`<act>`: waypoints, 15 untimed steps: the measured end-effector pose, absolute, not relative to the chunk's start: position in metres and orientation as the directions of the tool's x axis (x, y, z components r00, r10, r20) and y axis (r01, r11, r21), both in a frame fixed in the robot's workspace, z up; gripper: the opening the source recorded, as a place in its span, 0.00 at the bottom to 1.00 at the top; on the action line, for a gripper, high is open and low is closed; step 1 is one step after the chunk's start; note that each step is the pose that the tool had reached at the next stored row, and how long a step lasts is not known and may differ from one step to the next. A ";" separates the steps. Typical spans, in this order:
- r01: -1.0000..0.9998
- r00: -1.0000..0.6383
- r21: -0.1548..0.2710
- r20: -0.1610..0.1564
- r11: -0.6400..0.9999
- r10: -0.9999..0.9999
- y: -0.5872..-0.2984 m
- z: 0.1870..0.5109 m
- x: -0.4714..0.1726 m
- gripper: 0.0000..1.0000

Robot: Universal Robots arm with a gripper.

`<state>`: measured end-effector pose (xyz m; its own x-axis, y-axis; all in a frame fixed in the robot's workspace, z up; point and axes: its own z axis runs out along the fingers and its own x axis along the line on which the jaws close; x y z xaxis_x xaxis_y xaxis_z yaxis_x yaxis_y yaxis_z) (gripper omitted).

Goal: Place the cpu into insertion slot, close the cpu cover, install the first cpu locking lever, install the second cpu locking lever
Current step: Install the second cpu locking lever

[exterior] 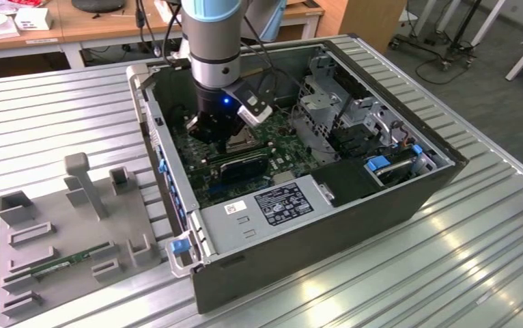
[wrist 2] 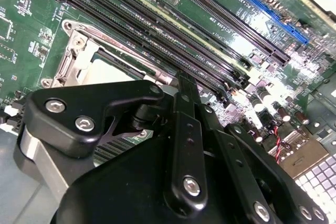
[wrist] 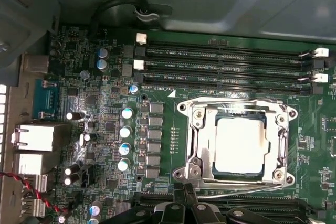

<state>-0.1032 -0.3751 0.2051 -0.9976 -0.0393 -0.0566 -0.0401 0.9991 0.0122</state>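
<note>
1. Exterior view: an open computer case (exterior: 334, 225) lies on its side on a ribbed metal table (exterior: 444, 273). The arm (exterior: 211, 41) reaches down into the case, with the gripper (exterior: 214, 133) low over the green circuit board (exterior: 285, 130), near the case's far-left inner corner. Cannot tell here whether the fingers are spread or closed.
2. Same view, writing: a white label (exterior: 285, 200) sits on the grey power supply box at the case's near edge; its print is too small to make out.
3. Same view, surroundings: a grey fixture plate (exterior: 70, 239) with upright blocks rests near the table's left edge and carries a green memory stick (exterior: 61, 265). Wooden desks stand beyond the table's far edge, and wheeled stands on the floor at the exterior view's right.
4. First wrist view: the cpu (wrist: 239, 145), a pale silver square, sits in the insertion slot (wrist: 237, 174). The cpu cover (wrist: 207, 145), a bright silver frame with a square cut-out, lies down around the chip. The black gripper (wrist: 184, 203) is just beside the slot's frame; fingertips appear pressed close together, holding nothing.
5. Same view: long black memory slots (wrist: 226, 61) with white clips run beside the socket; white board lettering is unreadable.
6. Second wrist view: black gripper linkages (wrist 2: 178, 171) fill the foreground, and the cpu cover (wrist 2: 79, 59) shows behind them. A blue slot (wrist 2: 262, 3) lies near the board's edge.
</note>
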 end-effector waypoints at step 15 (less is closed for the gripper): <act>-0.040 -0.998 0.026 -0.057 0.999 -0.039 -0.374 0.203 -0.105 0.11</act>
<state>-0.1046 -0.3743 0.2029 -0.9976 -0.0386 -0.0571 -0.0401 0.9989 0.0255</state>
